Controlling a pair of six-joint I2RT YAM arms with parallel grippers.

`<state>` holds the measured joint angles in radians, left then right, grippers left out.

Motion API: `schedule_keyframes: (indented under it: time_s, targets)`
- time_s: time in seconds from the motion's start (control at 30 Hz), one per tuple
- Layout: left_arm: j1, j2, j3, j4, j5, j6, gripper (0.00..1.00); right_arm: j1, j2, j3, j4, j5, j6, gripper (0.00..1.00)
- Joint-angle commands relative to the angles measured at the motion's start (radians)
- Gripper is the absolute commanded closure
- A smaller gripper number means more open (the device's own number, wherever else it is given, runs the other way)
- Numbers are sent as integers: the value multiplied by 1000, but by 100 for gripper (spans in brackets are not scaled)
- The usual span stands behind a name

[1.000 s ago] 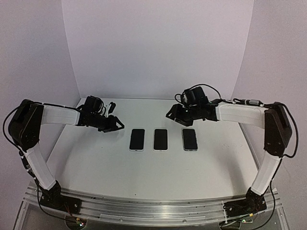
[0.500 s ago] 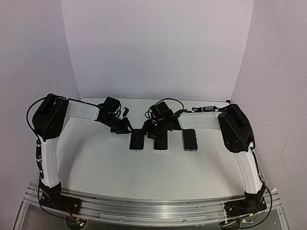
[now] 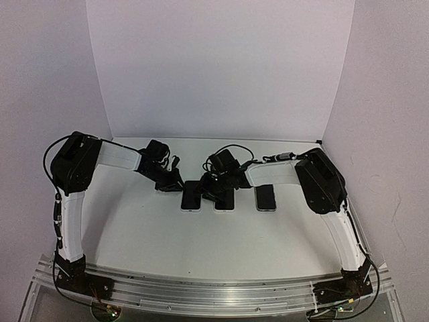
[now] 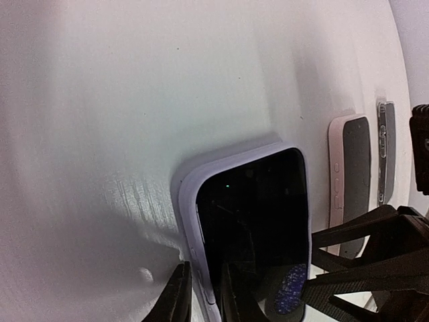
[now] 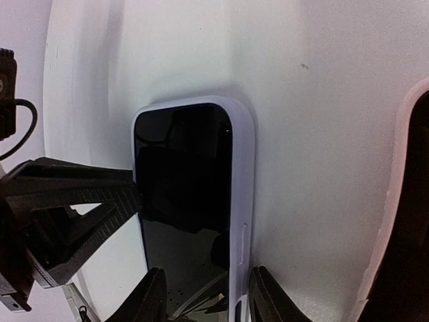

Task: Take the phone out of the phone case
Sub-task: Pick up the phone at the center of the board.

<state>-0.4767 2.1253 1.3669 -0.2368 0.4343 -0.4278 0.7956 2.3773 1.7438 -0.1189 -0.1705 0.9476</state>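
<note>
Nothing is freed yet: the phone (image 4: 255, 215) sits fully in its phone case (image 4: 186, 191), lower centre of the left wrist view. The left gripper (image 4: 204, 295) is nearly pressed together astride the rim (bite unclear) — the right gripper (image 5: 209, 295) is spread, straddling the other side.

Reaches inward with the white-shelled, black-jointed left arm (image 3: 117, 155), elbow raised, wrist pitched down; holds the black two-finger left gripper (image 4: 203, 298) low, jaws only narrowly parted. Mirrors this with the matching right arm (image 3: 271, 173); sets the black two-finger right gripper (image 5: 208, 298) close beside the left, jaws spread wider.
</note>
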Motion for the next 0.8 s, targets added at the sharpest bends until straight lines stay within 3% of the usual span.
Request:
schedule_keyframes:
  time_s: [0.0, 0.1, 0.4, 0.63, 0.7, 0.77]
  targets:
    - [0, 45, -26, -14, 34, -20, 93, 4, 29, -32, 75, -40, 63, 60]
    - [0, 42, -23, -3, 74, -30, 99, 4, 27, -47, 107, -45, 73, 61]
    - [0, -44, 7, -44, 120, -3, 100, 5, -5, -86, 162, -41, 25, 58]
    - [-2, -35, -39, 4, 164, -14, 100, 5, 64, -66, 445, -199, 153, 58]
    - [-2, -31, -35, 12, 170, -11, 100, 4, 72, -65, 507, -216, 183, 61]
    - [-1, -31, -26, 12, 175, -3, 100, 4, 75, -63, 545, -227, 198, 72]
